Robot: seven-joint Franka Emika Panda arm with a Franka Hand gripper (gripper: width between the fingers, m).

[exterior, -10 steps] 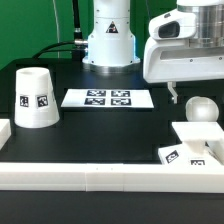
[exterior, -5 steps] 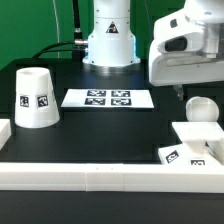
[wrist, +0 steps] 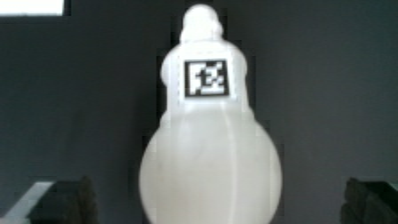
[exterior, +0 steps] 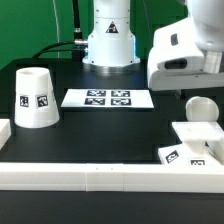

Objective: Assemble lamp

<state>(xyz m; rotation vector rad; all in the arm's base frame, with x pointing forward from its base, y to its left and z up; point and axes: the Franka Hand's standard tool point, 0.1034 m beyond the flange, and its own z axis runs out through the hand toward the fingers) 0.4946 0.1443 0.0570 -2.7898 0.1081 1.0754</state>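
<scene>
The white bulb (exterior: 201, 108) lies on the table at the exterior view's right, just behind the low square base (exterior: 192, 138). In the wrist view the bulb (wrist: 210, 120) lies lengthwise, tag facing the camera, its wide end between my fingers. My gripper (wrist: 214, 205) is open, with one dark finger (wrist: 54, 200) on each side of the bulb and a gap to each. In the exterior view the gripper (exterior: 188, 93) hangs right above the bulb, its fingers mostly hidden by the hand. The tapered shade (exterior: 35, 97) stands at the exterior view's left.
The marker board (exterior: 108, 98) lies flat in the middle, in front of the robot's pedestal (exterior: 108, 40). A long white rail (exterior: 100, 175) runs along the front edge, with a short rail piece (exterior: 4, 132) at the left.
The hand has turned but barely moved from its place near the bulb. The shade, base and bulb have not moved.
</scene>
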